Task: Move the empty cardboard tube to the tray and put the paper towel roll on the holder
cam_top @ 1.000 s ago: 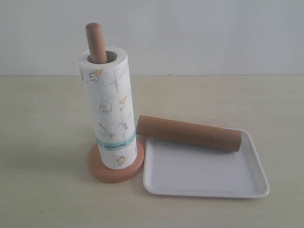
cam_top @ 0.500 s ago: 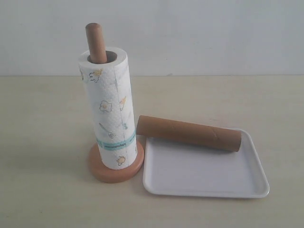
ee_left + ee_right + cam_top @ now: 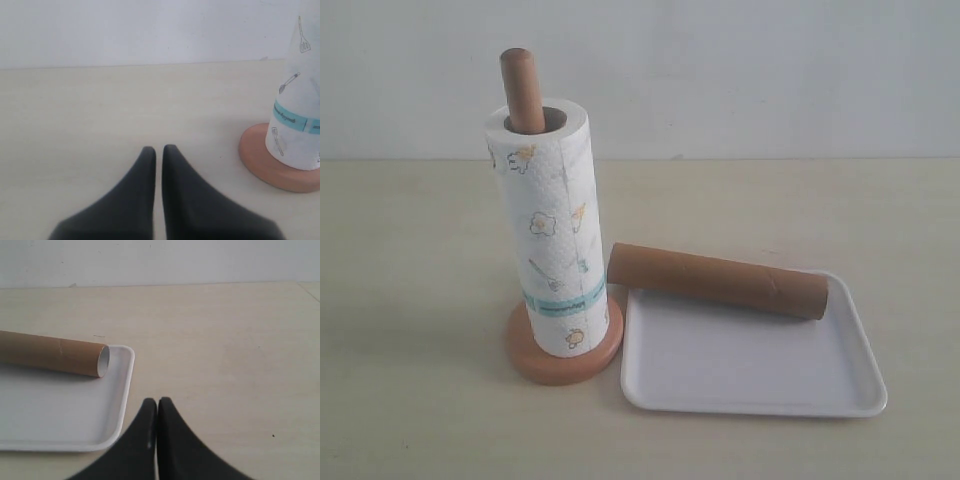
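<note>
My left gripper [image 3: 159,148] has its two dark fingers pressed together, tip to tip, with nothing between them. It hangs well above the pale table [image 3: 90,110]. The holder [image 3: 260,161] stands beyond my fingertips and off to one side, well apart from them. Its round wooden base rests flat on the table. The paper towel roll [image 3: 299,95] sits upright on that base, threaded over the post, its teal band facing my left gripper. In the exterior view the post's rounded top pokes out above the roll's core.

My right gripper [image 3: 157,401] is likewise closed and empty, fingers meeting along a thin seam. The tray [image 3: 65,415] lies just beside these fingertips, with its rounded corner nearest to them, though not touching. The empty cardboard tube [image 3: 50,353] lies on its side in the tray, farther out than my fingertips, along the rim that is away from me. Its open end stops just short of the tray's corner. In the exterior view the tube's other end sticks out past the tray's edge toward the holder and ends just beside the roll. I cannot tell whether they touch.
</note>
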Robot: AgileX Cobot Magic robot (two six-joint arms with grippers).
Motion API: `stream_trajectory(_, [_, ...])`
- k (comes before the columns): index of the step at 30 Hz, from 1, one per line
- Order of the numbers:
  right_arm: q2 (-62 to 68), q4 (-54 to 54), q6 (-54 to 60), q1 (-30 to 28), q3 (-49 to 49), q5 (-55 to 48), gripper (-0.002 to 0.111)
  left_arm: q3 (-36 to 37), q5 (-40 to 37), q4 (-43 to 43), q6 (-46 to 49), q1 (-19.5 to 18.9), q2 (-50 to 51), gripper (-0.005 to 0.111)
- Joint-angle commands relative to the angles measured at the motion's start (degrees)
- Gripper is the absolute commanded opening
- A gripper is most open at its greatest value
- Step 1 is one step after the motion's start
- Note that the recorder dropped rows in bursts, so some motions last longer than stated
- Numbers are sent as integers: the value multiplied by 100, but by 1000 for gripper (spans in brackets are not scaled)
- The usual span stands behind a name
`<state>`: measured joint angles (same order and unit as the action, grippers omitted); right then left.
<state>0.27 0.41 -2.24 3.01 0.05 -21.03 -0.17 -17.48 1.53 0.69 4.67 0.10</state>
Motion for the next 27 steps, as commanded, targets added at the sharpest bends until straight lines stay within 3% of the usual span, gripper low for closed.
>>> stream_trajectory(1, [-27,-41,30,-20,-5,18,0,17,54,8,24,-10,-10,4])
stream_trajectory(27, [-27,49,-33,-20,-5,8,0,17,54,8,24,-10,-10,4])
